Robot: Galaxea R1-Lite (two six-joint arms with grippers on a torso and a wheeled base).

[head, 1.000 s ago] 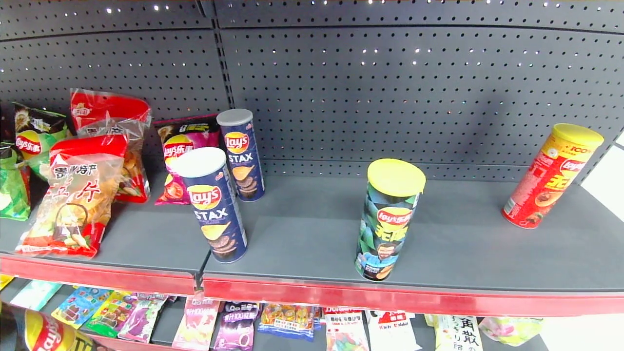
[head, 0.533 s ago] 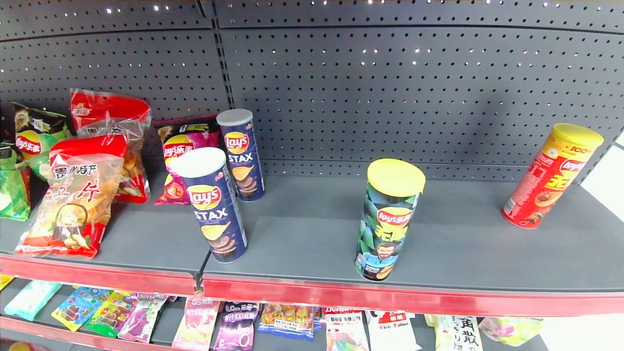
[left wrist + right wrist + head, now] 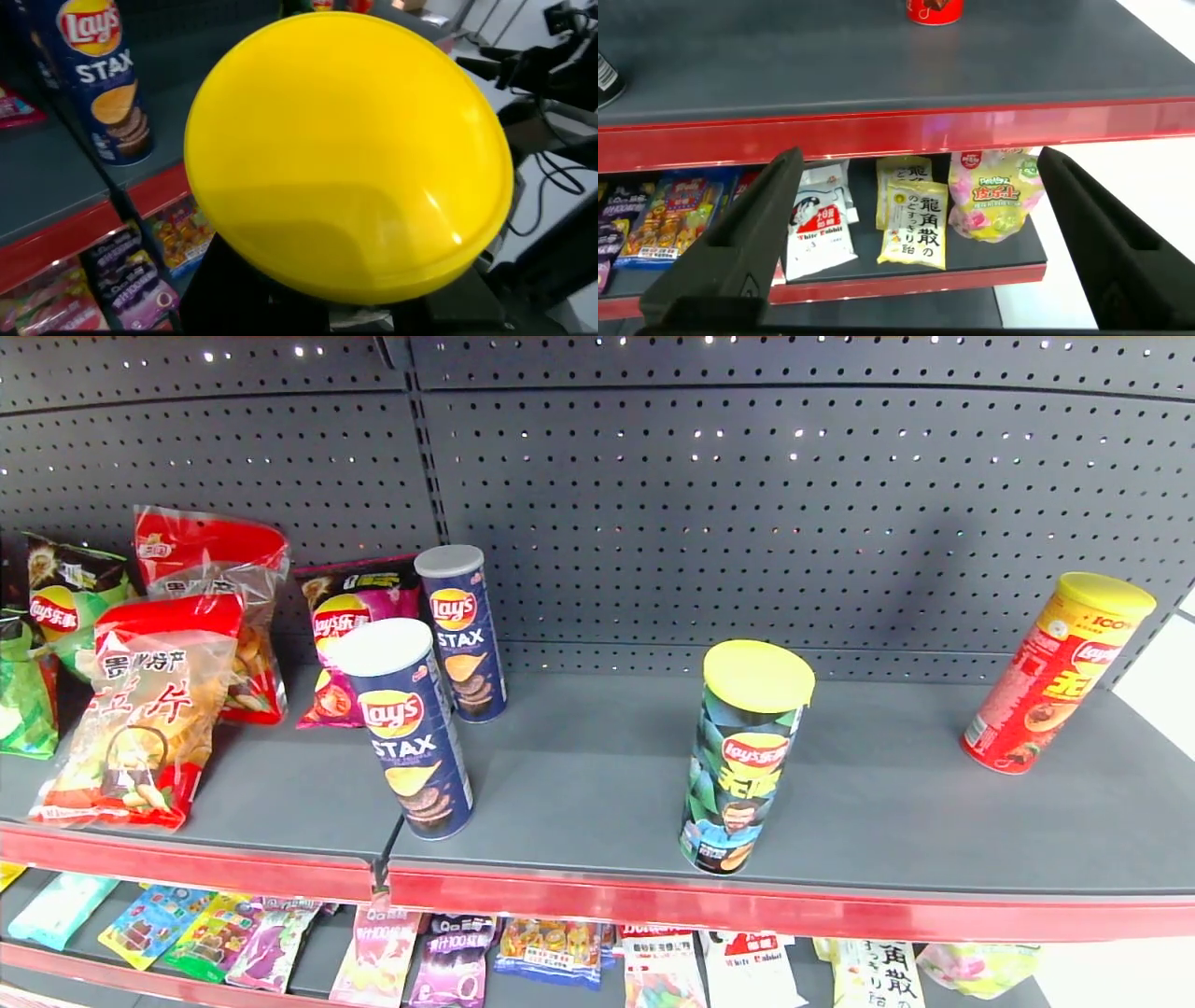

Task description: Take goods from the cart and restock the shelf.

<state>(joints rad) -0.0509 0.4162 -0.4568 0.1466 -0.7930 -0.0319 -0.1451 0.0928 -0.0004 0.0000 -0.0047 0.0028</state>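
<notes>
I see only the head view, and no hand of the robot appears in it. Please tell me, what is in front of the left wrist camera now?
Observer: A round yellow plastic lid sits close before that camera. The thing it belongs to is gripped.
Operator: Where is this lid compared to the shelf?
Observer: It is on the robot's side of the red front edge of the grey metal shelf, near the tall dark-blue cardboard can standing by that edge.
Operator: Is the right hand busy?
Observer: No. The right hand is open and empty. It faces the shelf's red edge, with the base of the red cylindrical can beyond it.
</notes>
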